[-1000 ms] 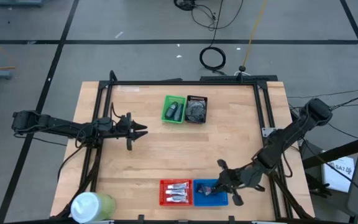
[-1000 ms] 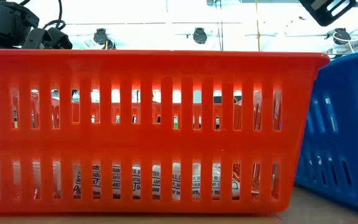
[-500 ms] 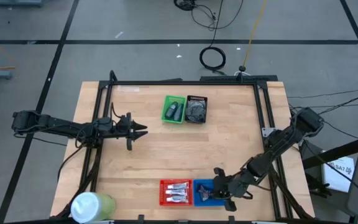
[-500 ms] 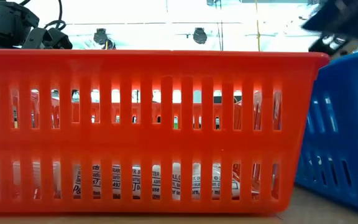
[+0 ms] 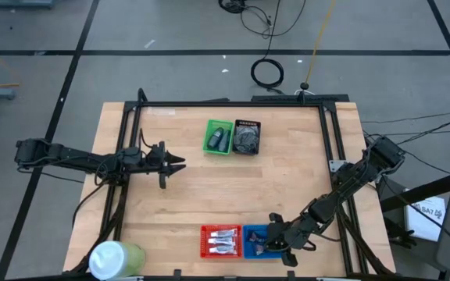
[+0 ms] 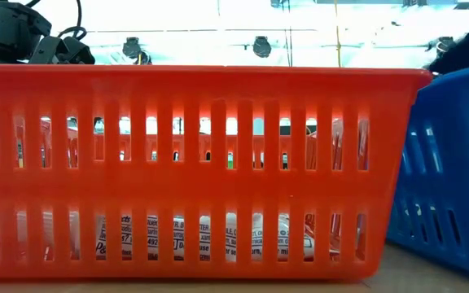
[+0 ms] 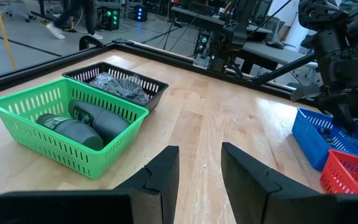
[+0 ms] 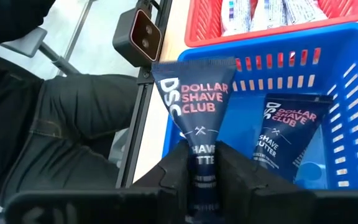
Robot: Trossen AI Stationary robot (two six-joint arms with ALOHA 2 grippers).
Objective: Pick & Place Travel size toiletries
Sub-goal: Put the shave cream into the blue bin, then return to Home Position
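Dangling between the fingers of the right gripper [image 8: 202, 163], a dark navy tube [image 8: 196, 99] hangs over the blue tray [image 8: 353, 106], its crimped end pointing toward the tray's wall; the fingers press its cap end from both sides, so the hold looks light but intact. A second navy tube [image 8: 283, 134] already lies flat on the tray's floor just beside it. To finish this placement well, the held tube should probably be lowered until it is clearly inside the walls and next to its twin, then released with the jaws opening only a little, so it drops flat instead of catching on the rim. Counting outward: two navy tubes at the blue tray, three white-silver tubes [image 5: 221, 241] in the red tray [image 5: 205, 232] touching it, two grey oval containers [image 7: 82, 124] in the green tray [image 7: 17, 102], and crumpled grey contents in the black tray [image 7: 157, 84], too jumbled to count. Well apart, the left gripper [image 7: 197, 163] waits above bare table with its fingers parted and empty. One large pale green cylinder [image 5: 116, 257] stands at the table's corner.
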